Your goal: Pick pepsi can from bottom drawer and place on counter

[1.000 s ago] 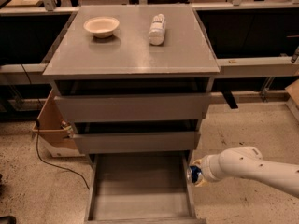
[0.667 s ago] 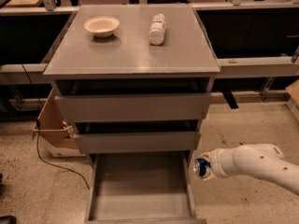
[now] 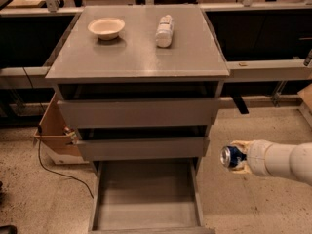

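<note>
My gripper point(image 3: 235, 157) is shut on the pepsi can point(image 3: 231, 156), a dark-blue can held on its side with its silver end facing left. It hangs in the air to the right of the cabinet, at about the height of the middle drawer front. The white arm point(image 3: 282, 160) comes in from the right edge. The bottom drawer point(image 3: 146, 213) is pulled open below and its grey floor is bare. The counter point(image 3: 136, 57), the flat grey cabinet top, lies above and to the left of the can.
On the counter stand a pale bowl point(image 3: 106, 27) at the back left and a white plastic bottle point(image 3: 165, 30) lying at the back centre. Two closed grey drawers point(image 3: 139, 112) sit above the open one. A cardboard box point(image 3: 54, 135) and a black cable lie left of the cabinet.
The gripper with the can has moved up and to the right, away from the open bottom drawer's right side, and now hangs clear of the cabinet.
</note>
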Robot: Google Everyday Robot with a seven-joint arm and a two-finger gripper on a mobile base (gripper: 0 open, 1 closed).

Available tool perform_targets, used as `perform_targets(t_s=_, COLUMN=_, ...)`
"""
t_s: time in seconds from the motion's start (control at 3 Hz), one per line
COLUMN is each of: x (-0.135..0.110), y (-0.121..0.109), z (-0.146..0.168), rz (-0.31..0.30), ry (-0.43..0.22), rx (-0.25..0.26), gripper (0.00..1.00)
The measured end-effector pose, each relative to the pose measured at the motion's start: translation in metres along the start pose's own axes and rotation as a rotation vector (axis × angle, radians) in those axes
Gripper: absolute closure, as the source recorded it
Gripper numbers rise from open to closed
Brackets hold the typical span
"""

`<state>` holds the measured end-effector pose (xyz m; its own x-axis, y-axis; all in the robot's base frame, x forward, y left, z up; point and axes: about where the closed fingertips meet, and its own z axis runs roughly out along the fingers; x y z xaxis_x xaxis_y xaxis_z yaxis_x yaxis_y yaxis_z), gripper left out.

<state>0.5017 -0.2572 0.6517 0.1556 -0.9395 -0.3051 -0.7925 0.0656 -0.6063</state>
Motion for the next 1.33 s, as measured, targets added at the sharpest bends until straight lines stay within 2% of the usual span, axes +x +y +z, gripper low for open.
perform_targets(t_s=0.33, x=-0.005, y=-0.003, z=0.000, rz=-0.011, ry=-0.005, rx=0.006, gripper=1.00)
perform_targets(t_s=0.67, x=-0.020, y=-0.019, z=-0.013, rz=-0.051, ry=-0.020, rx=0.058, gripper=1.00)
perform_targets(t_s=1.0, x=-0.053, y=-0.058, z=-0.056, rz=-0.136, ry=-0.037, rx=0.189, gripper=1.00)
perform_targets(t_s=1.33, x=-0.100, y=-0.105, z=-0.095, rz=-0.239, ry=-0.069, rx=0.314, gripper=1.00)
